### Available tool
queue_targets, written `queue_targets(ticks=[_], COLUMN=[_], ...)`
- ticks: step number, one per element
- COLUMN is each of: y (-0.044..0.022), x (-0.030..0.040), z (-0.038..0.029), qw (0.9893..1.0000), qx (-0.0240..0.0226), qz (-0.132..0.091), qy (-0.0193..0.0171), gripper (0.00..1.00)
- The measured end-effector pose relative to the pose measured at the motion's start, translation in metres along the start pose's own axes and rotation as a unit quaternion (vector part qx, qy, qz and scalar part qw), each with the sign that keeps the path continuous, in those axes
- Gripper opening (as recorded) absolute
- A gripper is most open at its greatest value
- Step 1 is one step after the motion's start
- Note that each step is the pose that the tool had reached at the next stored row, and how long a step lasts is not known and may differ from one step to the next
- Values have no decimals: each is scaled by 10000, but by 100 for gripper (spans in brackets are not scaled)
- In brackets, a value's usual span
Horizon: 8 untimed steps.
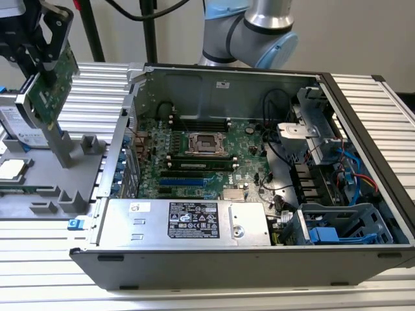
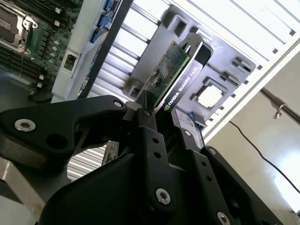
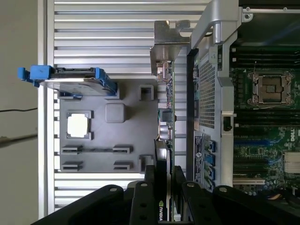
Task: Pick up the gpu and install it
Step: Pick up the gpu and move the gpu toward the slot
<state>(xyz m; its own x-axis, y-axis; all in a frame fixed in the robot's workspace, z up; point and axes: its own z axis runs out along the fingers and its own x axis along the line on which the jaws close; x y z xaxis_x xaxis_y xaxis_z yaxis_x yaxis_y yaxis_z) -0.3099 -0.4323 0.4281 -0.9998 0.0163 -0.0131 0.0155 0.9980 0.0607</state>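
The gpu (image 1: 57, 84), a thin green card with a silver bracket at its lower end, hangs tilted in the air at the exterior view's far left, above the grey holder tray (image 1: 61, 197). My gripper (image 1: 44, 48) is shut on its upper edge. In the second wrist view the black fingers (image 2: 147, 129) clamp the gpu (image 2: 169, 77) from both sides. The first wrist view shows the gpu (image 3: 165, 110) edge-on, held by the gripper (image 3: 164, 176) just outside the case wall (image 3: 206, 89), its bracket (image 3: 167, 47) at the far end.
The open computer case (image 1: 214, 262) lies on the slatted table, with the motherboard (image 1: 201, 152), its expansion slots (image 1: 183, 183) and a power supply (image 1: 188, 221) inside. A hard drive (image 1: 23, 129) and a square chip (image 1: 13, 168) rest in the tray. The arm's base (image 1: 249, 32) stands behind the case.
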Motion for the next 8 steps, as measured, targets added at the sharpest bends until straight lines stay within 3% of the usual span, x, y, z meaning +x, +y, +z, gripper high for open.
queue_targets(ticks=[8], y=[2], x=[-131], z=[2], qw=[10000], qx=[0], qz=[0], qy=[0], gripper=[0])
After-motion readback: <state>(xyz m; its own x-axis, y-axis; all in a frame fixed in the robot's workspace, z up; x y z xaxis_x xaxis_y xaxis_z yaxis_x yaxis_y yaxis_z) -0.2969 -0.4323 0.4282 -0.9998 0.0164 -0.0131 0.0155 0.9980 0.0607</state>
